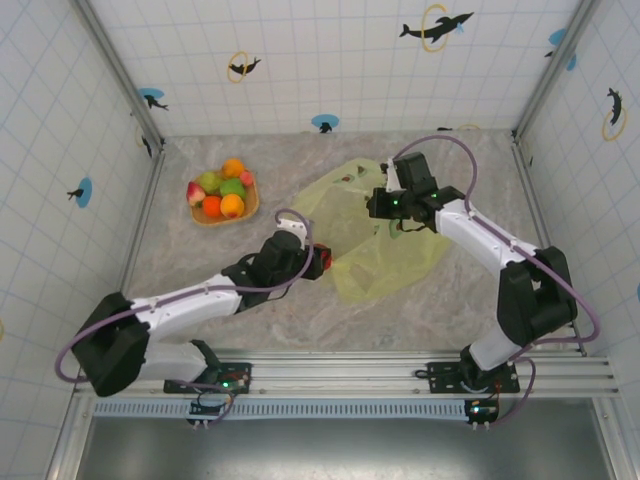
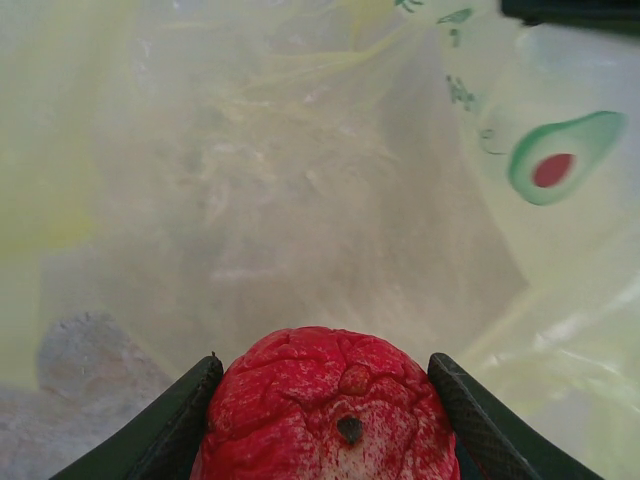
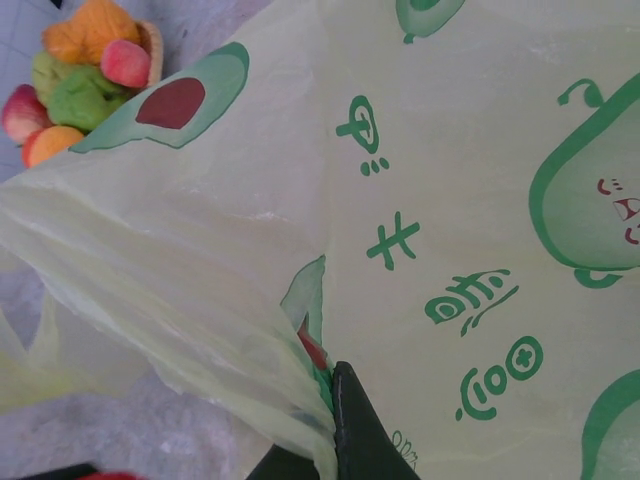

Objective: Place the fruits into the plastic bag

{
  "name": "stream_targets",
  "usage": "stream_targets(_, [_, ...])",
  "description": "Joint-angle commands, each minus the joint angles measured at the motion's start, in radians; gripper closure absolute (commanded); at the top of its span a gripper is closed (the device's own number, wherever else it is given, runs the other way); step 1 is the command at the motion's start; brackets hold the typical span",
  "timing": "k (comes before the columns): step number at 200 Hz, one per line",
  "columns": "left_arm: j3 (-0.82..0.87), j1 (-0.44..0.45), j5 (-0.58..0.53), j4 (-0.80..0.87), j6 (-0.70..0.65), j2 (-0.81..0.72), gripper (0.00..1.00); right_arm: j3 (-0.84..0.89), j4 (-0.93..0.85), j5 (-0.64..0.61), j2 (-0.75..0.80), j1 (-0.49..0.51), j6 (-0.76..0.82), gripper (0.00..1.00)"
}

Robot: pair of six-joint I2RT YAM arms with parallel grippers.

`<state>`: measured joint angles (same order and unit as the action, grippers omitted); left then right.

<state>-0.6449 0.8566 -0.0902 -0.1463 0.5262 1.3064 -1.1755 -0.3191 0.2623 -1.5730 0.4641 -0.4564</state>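
Near the middle of the bench (image 1: 250, 310), the left tool (image 1: 321, 259) grips a red fruit (image 1: 326, 258) between its two fingers, just at the near-left edge of the plastic bag (image 1: 375, 262). In the left wrist view the red fruit (image 2: 325, 405) has a wrinkled skin with a small dark spot, and a dark finger (image 2: 180, 420) presses on each side of it. Beyond the fruit this view looks onto the translucent yellow-green film of the bag, with one avocado picture (image 2: 560, 155) at the upper right. Whether the fruit is already inside the mouth of the bag, I cannot tell.

The bag lies crumpled on the bench, to the right of the centre. At its far edge the right tool (image 1: 380, 206) is closed on the film. In the right wrist view the plastic is gathered into folds and pinched against a dark finger (image 3: 350, 420). Green avocado pictures and green printed signs cover the sheet there.

At the far left of the bench, well apart from both tools, stands a woven tray (image 1: 252, 200) with the other fruits (image 1: 222, 194) heaped in it. They are orange, green and pinkish-red, and they touch each other. The same heap appears in the upper left corner of the right wrist view.
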Motion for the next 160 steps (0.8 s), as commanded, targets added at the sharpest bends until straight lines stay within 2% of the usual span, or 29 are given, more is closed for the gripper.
stream_targets(1, [-0.07, 0.001, -0.071, -0.087, -0.066, 0.072, 0.56, 0.001, 0.012, 0.1, 0.068, -0.005, -0.051, 1.0])
stream_targets(36, [-0.107, -0.001, -0.06, -0.169, -0.093, 0.149, 0.55, 0.064, 0.083, 0.202, 0.13, -0.005, -0.129, 1.0])
stream_targets(78, [-0.099, -0.002, -0.038, -0.274, -0.047, 0.162, 0.53, 0.11, 0.119, 0.259, 0.188, -0.005, -0.179, 1.0])
stream_targets(113, [-0.101, 0.001, 0.012, -0.359, -0.007, 0.201, 0.52, 0.251, 0.44, 0.347, 0.252, 0.005, -0.451, 1.0])
stream_targets(143, [-0.086, 0.0, 0.001, -0.398, -0.002, 0.233, 0.49, 0.391, 0.68, 0.339, 0.316, 0.031, -0.666, 1.0])
stream_targets(160, [-0.072, 0.0, -0.011, -0.434, -0.01, 0.275, 0.47, 0.454, 0.767, 0.33, 0.336, 0.038, -0.738, 1.0])
